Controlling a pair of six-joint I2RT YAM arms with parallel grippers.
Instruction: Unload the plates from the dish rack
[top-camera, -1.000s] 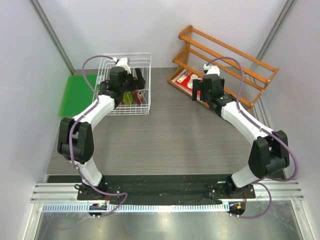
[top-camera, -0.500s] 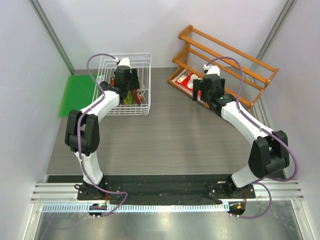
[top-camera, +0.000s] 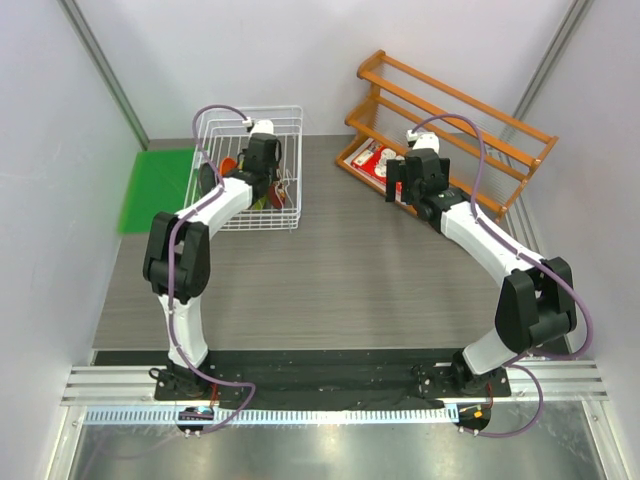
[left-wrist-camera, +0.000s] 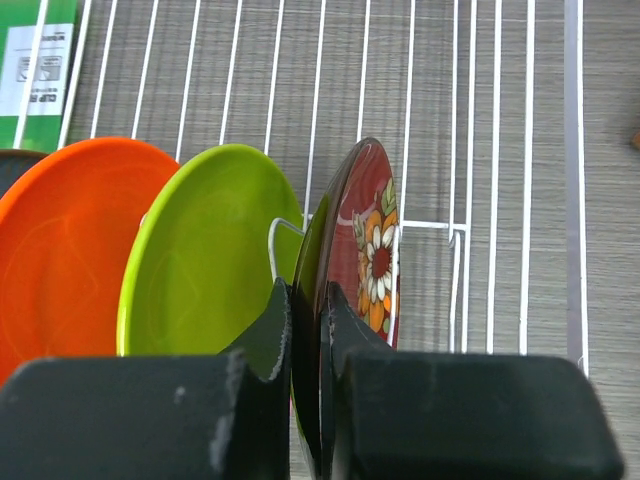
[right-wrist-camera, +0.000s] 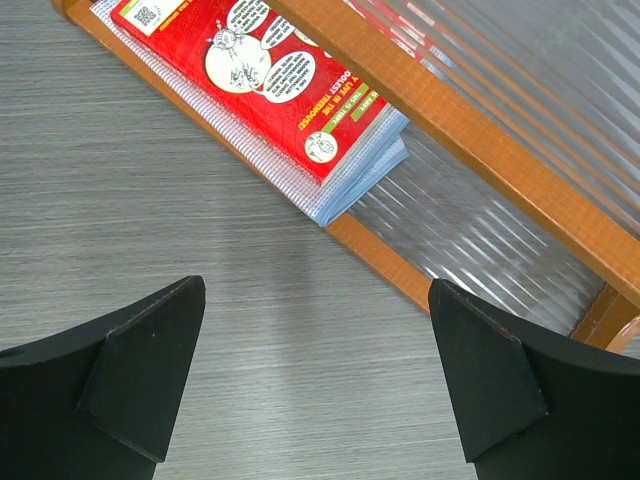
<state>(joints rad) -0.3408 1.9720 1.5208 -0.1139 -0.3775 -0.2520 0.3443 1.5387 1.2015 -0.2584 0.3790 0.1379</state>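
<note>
The white wire dish rack stands at the back left of the table. The plates stand upright in it: orange, lime green and dark red patterned. My left gripper reaches down into the rack and is shut on the rim of the dark red patterned plate, one finger on each face. From above, the left gripper covers most of the plates. My right gripper hangs open over the bare table, near the wooden shelf, with nothing between its fingers.
An orange-brown wooden slatted shelf stands at the back right, with a red-and-white packet on its lowest level. A green board lies left of the dish rack. White walls close in both sides.
My left gripper has gone from open to shut on the dark red patterned plate, and the left arm has shifted right over the rack. The right arm has not moved.
</note>
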